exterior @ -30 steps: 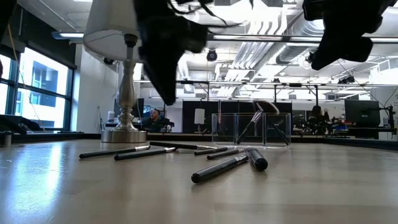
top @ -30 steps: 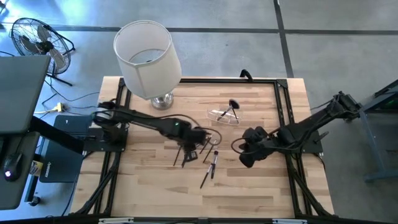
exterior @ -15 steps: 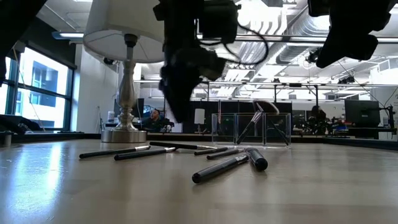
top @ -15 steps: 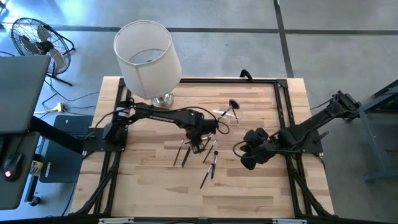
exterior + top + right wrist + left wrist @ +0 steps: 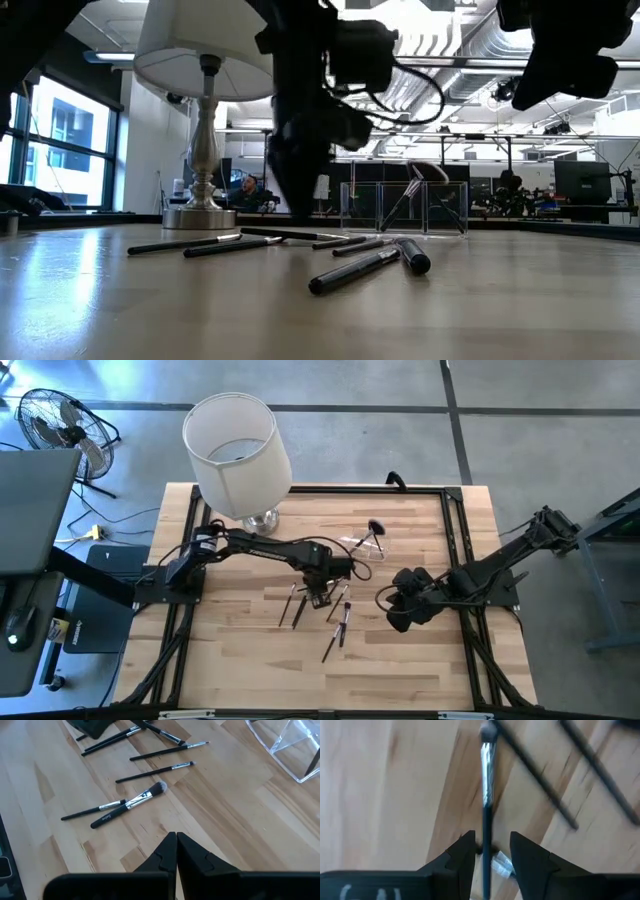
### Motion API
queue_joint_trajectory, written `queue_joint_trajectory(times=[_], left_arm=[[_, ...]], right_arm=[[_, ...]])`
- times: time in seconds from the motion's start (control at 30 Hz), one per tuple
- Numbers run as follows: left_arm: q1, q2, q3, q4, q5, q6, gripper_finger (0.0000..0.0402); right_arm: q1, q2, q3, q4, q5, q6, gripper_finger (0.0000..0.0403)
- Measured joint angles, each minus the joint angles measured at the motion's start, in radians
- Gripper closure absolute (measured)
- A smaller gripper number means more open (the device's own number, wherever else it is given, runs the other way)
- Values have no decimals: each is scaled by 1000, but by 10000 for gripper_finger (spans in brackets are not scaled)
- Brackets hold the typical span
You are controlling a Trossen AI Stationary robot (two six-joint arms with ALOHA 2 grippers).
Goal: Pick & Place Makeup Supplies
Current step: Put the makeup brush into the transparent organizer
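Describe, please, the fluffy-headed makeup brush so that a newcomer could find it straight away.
Start at the big white lamp at the table's back edge and come forward past the clear organizer to the scattered brushes. The fluffy brush lies on the near-right side of the scatter, nearest the waiting right tool. It alone has a thick handle and a rounded, bushy head.

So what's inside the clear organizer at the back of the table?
The clear organizer holds two brushes leaning inside it, one with a big dark head. Glare hides whether anything lies flat on its floor.

1. an open-plan lab or industrial office: exposed ceiling ducts [image 5: 420, 90] at 12 o'clock, workstations behind.
2. concrete floor [image 5: 520, 430], a floor fan [image 5: 60, 425] at 10 o'clock beside the wooden table [image 5: 240, 660].
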Motion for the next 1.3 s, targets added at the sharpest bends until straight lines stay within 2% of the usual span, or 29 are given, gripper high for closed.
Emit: queue_joint_trajectory(times=[0.2, 0.37, 0.67, 0.77, 0.9, 0.93, 1.3], left_arm=[[0, 33, 2, 31, -1, 23, 282], [0, 60, 3, 15, -46, 27, 282], [0, 85, 7, 15, -21, 56, 283], [0, 86, 7, 15, -10, 60, 302], [0, 87, 6, 7, 8, 60, 378], [-1, 87, 6, 5, 8, 60, 385], [-10, 35, -4, -20, -2, 6, 390]], right_arm=[[0, 0, 0, 0, -2, 38, 401], [0, 0, 0, 3, 0, 59, 399], [0, 0, 0, 5, 25, 107, 399], [0, 0, 0, 5, 38, 106, 401], [0, 0, 0, 5, 54, 106, 399], [0, 0, 0, 5, 56, 106, 399], [0, 0, 0, 0, 54, 87, 399]])
